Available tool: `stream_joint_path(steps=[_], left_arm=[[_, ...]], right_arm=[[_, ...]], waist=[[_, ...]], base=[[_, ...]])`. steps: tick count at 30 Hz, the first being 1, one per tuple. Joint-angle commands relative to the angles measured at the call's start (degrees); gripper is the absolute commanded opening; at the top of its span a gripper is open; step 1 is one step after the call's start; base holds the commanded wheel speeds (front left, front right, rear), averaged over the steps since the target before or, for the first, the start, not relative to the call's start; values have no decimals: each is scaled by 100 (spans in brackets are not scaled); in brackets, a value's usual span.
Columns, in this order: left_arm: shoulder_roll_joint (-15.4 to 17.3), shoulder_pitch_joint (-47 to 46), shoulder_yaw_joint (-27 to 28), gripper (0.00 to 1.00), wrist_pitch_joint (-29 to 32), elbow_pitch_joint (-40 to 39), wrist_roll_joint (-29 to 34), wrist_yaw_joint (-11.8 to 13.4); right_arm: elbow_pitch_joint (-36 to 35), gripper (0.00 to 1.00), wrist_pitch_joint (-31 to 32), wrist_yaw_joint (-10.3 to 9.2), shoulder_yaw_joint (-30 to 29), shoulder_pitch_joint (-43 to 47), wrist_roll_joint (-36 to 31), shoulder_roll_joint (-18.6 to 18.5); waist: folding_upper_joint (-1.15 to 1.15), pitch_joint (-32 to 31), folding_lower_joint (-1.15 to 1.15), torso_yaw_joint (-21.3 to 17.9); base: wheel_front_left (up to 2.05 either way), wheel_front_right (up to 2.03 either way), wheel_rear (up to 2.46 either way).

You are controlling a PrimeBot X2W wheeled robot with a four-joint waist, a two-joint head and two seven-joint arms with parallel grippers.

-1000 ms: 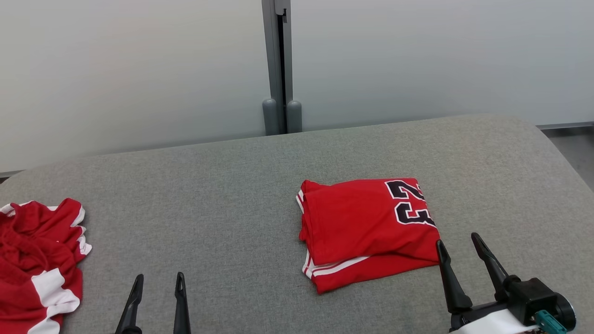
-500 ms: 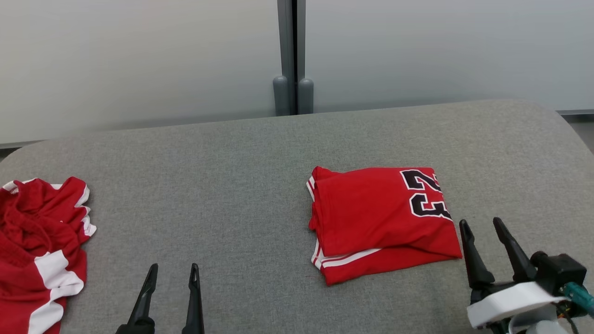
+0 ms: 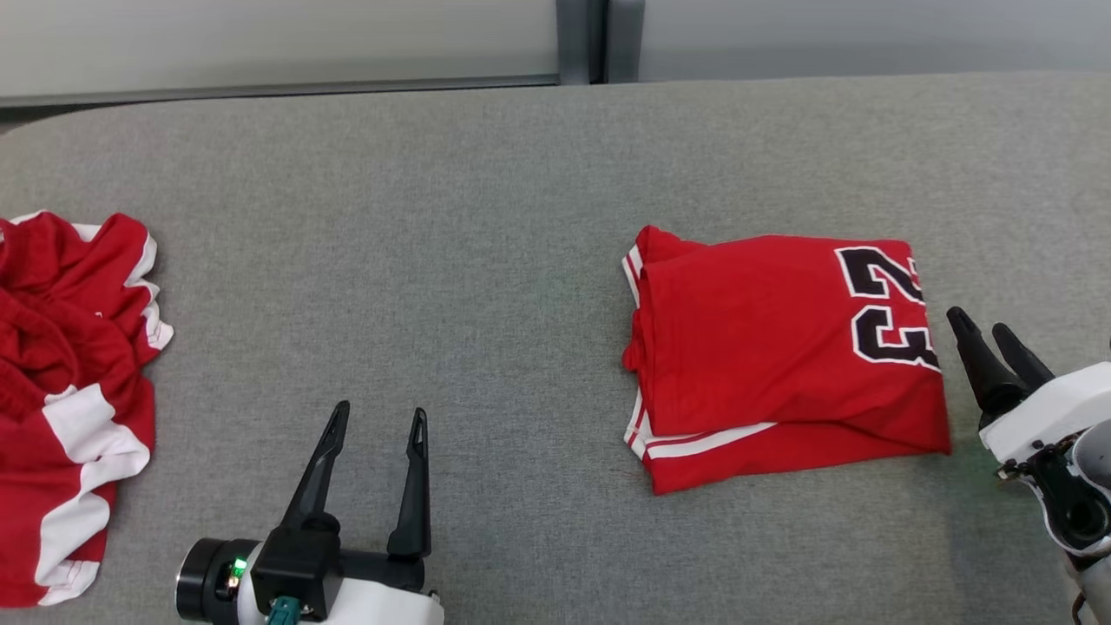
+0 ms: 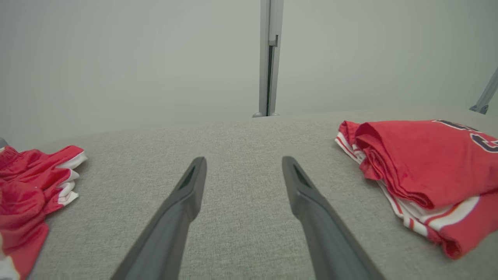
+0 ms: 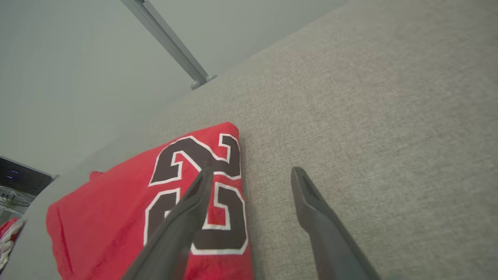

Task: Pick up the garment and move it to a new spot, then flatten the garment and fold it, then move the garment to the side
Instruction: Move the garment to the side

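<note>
The folded jersey (image 3: 781, 347) lies flat on the right half of the grey worktop (image 3: 434, 217), number up, so folding looks finished (a crumpled red garment (image 3: 61, 347) waits far left). Your right gripper (image 3: 975, 320) hovers beside its right edge, the left gripper (image 3: 382, 409) well apart; both gape wide, empty. Next, pinch the stacked edge and slide it aside.

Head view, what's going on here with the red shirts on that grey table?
A two-armed robot is handling laundry. The folded red jersey lies flat on the grey padded surface, its 23 showing. The right tool hangs open just beside the jersey's right edge, gripping nothing. The left tool is open over bare surface, also empty. A crumpled red and white garment sits at the far left.
</note>
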Motion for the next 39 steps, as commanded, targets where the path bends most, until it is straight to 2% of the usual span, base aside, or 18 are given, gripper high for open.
stream_joint_path(steps=[1,7,8,9,10,15,21,27,29,33,39], left_arm=[[22,-162,-34,100,0,27,4,51],[21,-328,-86,100,0,64,-29,125],[21,-354,-96,100,0,63,-33,133],[21,-371,-103,100,0,67,-34,146],[20,-379,-117,100,0,70,-32,150],[19,-520,-167,100,0,17,47,174],[20,-757,-247,100,-1,-137,201,92],[21,-1108,-337,100,0,-405,403,5],[21,-1223,-350,100,-1,-642,201,-2],[23,-1490,-499,100,0,-1158,256,-73],[22,-1642,-607,100,0,-1209,359,-193]], right_arm=[[-13,100,206,0,181,-89,259,-125],[-124,100,726,-1,699,-103,803,-355],[-135,59,795,-1,809,-87,872,-375],[-162,44,809,-1,912,-102,904,-413],[-193,0,743,-1,979,-132,929,-462],[-249,0,109,-2,1146,-526,799,-841],[23,0,-634,-1,1332,-1318,445,-1261],[332,0,-880,-1,1365,-2036,307,-1979],[449,0,-974,-1,1351,-2197,241,-2242],[666,0,-1134,-1,1297,-2474,127,-2825],[883,0,-1279,-1,1271,-2759,-53,-3245]], waist=[[0,314,0,212],[0,490,0,285],[0,511,0,289],[0,528,0,290],[0,544,0,289],[0,692,0,240],[0,1121,0,74],[0,1672,0,-121],[0,1861,0,-176],[0,2278,0,-292],[0,2547,0,-442]], base=[[0,0,0],[0,0,0],[0,0,0],[0,0,0],[0,0,0],[0,0,0],[0,0,0],[0,0,0],[0,0,0],[0,0,0],[0,0,0]])
